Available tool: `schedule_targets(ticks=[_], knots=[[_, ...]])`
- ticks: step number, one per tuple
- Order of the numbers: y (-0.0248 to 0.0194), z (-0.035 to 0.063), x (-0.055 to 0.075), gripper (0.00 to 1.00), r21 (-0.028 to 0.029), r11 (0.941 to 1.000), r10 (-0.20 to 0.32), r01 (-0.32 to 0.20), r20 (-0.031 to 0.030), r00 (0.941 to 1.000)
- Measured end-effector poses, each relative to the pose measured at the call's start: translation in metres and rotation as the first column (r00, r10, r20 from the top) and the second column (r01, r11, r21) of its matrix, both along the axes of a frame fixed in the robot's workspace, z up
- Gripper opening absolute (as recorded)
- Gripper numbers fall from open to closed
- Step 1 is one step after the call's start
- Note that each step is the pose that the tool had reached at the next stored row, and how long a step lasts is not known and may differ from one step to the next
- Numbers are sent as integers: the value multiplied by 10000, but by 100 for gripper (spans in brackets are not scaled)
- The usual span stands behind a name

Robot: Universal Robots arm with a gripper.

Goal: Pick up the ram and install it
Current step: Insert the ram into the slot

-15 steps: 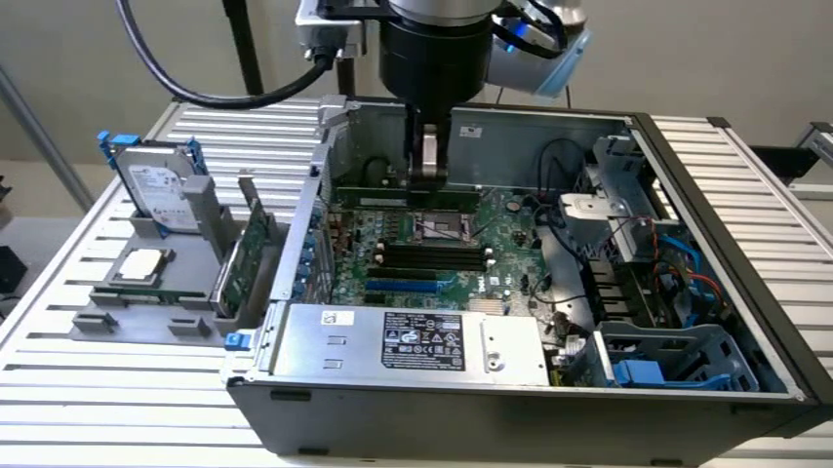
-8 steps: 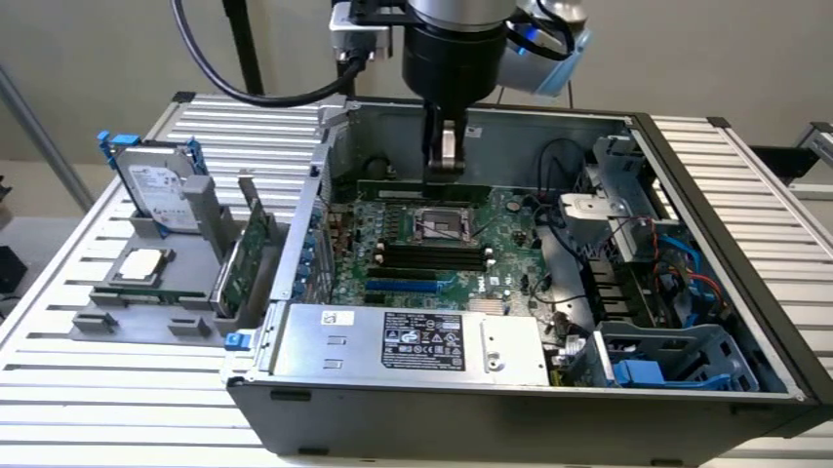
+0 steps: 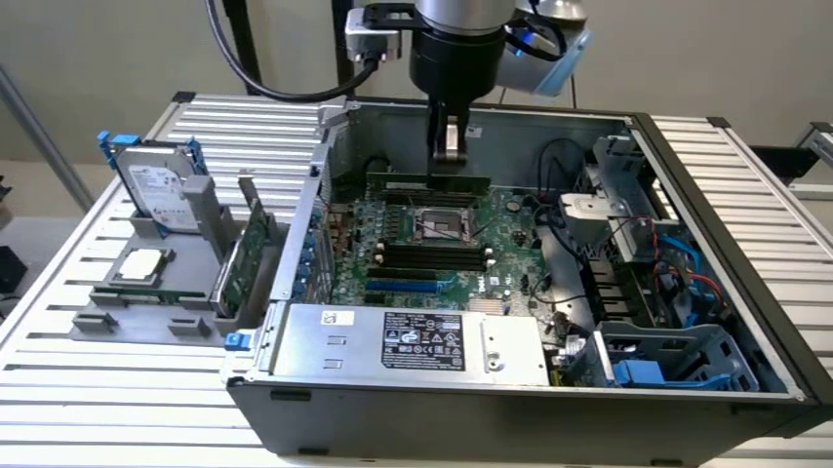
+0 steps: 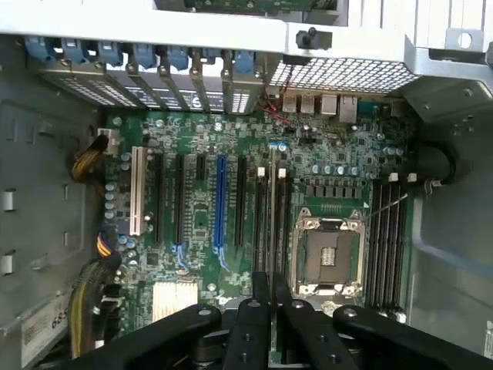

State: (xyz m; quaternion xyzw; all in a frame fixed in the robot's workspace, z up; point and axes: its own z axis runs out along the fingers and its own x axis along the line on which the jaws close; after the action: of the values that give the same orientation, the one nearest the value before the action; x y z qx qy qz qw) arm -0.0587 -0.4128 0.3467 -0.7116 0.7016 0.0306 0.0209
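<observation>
**Tool (image 4: pixel 270 284) fingers clamp the ram (image 3: pixel 427 182) above the memory slots**

We see the tool closed on the ram, gripping it near its middle, inside the open computer case (image 3: pixel 729 185) on the desk (image 3: pixel 78 409). We judge the pick done and the carry to the board in hand. The stick hangs level above the motherboard (image 4: pixel 200 231), its edge running along the memory slots (image 4: pixel 283 223) beside the processor socket (image 4: pixel 330 258). Seating it, we think, calls for a straight descent, square to one slot. Black cables (image 3: pixel 563 166) loop near the case's far wall. At the desk's edge on the exterior view's left, a grey holder (image 3: pixel 131 322) keeps a hard drive (image 3: pixel 156 190), an expansion card (image 3: pixel 248 258) and a processor chip (image 3: pixel 140 265).
</observation>
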Motion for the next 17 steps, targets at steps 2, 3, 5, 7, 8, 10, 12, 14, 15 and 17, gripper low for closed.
schedule_targets(ticks=[2,3,5,7,8,10,12,14,15,17], knots=[[78,-37,8,0,-1,10000,0,0,0,10000],[116,-54,12,0,-1,10000,0,0,0,10000],[188,-90,23,0,-1,10000,0,0,0,10000],[251,-117,34,0,-20,10000,0,0,-1,10000],[275,-126,41,0,-54,10000,-1,1,0,10000],[298,-142,67,0,-142,9999,-12,12,-1,10000],[302,-157,102,0,-226,9997,-38,38,-1,10000],[302,-164,106,0,-241,9997,-47,47,-3,10000],[301,-163,108,0,-244,9997,-46,46,-17,10000],[302,-163,110,0,-242,9997,-46,45,-46,10000]])
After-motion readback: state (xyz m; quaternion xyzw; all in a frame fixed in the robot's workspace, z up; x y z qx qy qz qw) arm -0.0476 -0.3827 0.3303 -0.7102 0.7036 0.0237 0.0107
